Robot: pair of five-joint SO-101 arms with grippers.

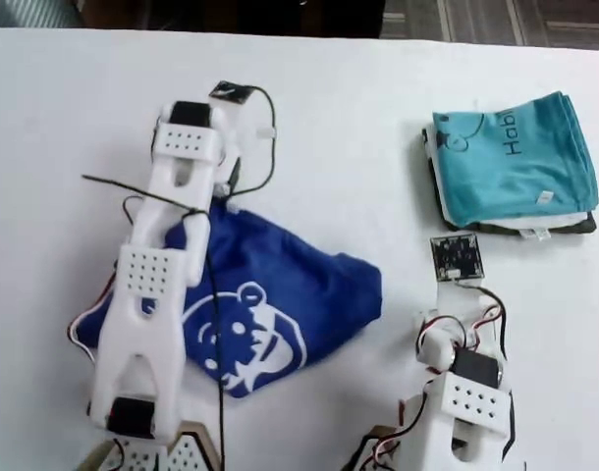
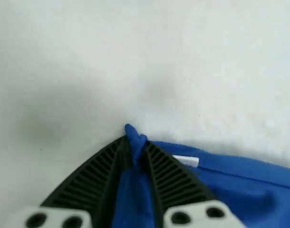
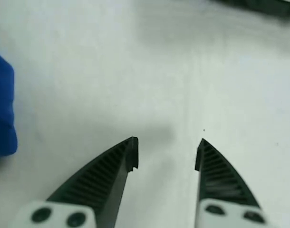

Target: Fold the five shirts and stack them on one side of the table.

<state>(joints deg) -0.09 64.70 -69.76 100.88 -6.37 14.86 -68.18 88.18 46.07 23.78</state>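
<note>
On the table (image 1: pixel 358 88), left fingers (image 2: pixel 154 159) clamp the blue shirt (image 1: pixel 309 289); right fingers (image 3: pixel 117 164) gape.

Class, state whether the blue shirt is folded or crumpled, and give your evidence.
Crumpled: the blue shirt lies in an uneven heap, one edge pinched in the shut left gripper.

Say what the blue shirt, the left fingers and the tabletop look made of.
The blue shirt looks like soft matte knit fabric: it bunches and creases where pinched. The left gripper's fingers look like black ridged plastic, possibly printed. The tabletop is white and smooth with a dull sheen; laminate or painted board, can't tell.
</note>
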